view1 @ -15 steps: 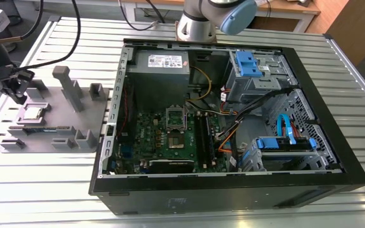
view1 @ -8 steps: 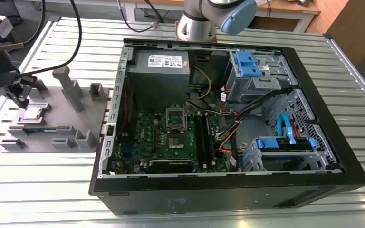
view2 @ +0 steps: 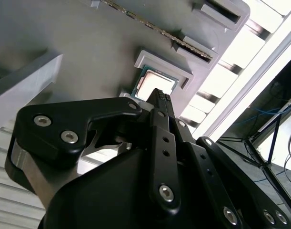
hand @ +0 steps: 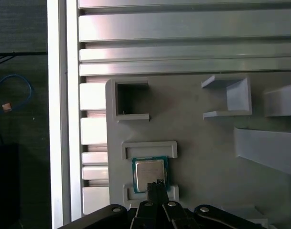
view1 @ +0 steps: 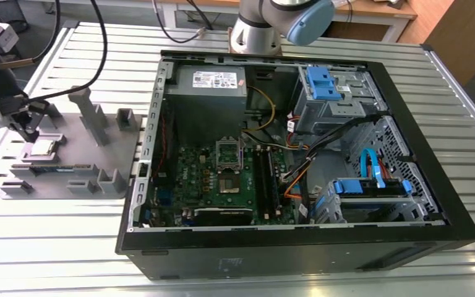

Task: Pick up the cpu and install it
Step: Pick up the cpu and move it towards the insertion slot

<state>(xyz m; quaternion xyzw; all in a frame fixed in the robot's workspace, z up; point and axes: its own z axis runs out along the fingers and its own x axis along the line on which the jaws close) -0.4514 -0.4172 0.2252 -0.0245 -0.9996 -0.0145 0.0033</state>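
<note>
One small chip was the whole job just then. In the exterior view the cpu (view1: pixel 41 147) lay flat in its little pocket on the grey holder (view1: pixel 122 151). The holder sat on the table (view1: pixel 56 247) at the exterior view's left, right beside the open computer case (view1: pixel 303 247). The chip was not picked up yet.

In the first wrist view the gripper (hand: pixel 157 183) hung close over the chip's shiny top. Its jaws looked pressed together, with nothing between them.

From where I stood, I thought a good grab would go like this. The jaws would have to open wider than the chip. Then they should come straight down, one on each side, and pinch only its edges. The pocket had low walls, so the lift should be slow, level and straight up, or a corner could catch. A soft squeeze seemed best, because the chip looked thin.
</note>
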